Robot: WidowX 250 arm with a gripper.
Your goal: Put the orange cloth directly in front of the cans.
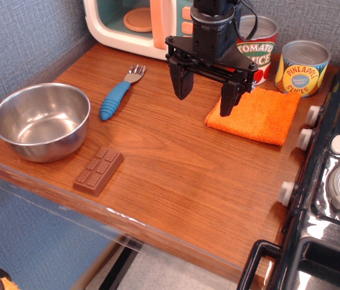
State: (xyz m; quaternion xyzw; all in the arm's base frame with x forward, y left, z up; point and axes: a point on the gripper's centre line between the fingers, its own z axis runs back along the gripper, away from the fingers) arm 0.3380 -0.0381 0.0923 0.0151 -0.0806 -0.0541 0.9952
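The orange cloth point(260, 115) lies flat on the wooden counter, just in front of the two cans. The red Tomato Sauce can point(258, 49) stands behind its left part, partly hidden by my arm. The yellow and blue Pineapple Slices can point(302, 67) stands behind its right part. My black gripper point(205, 92) hangs open and empty above the counter at the cloth's left edge. Its right finger point(228, 98) is over the cloth's left corner, its left finger point(181, 81) over bare wood.
A toy microwave point(151, 24) stands at the back. A blue-handled fork point(120, 93), a steel bowl point(41, 121) and a chocolate bar point(99, 171) lie to the left. A black toy stove point(333, 181) borders the counter point(176, 175) on the right.
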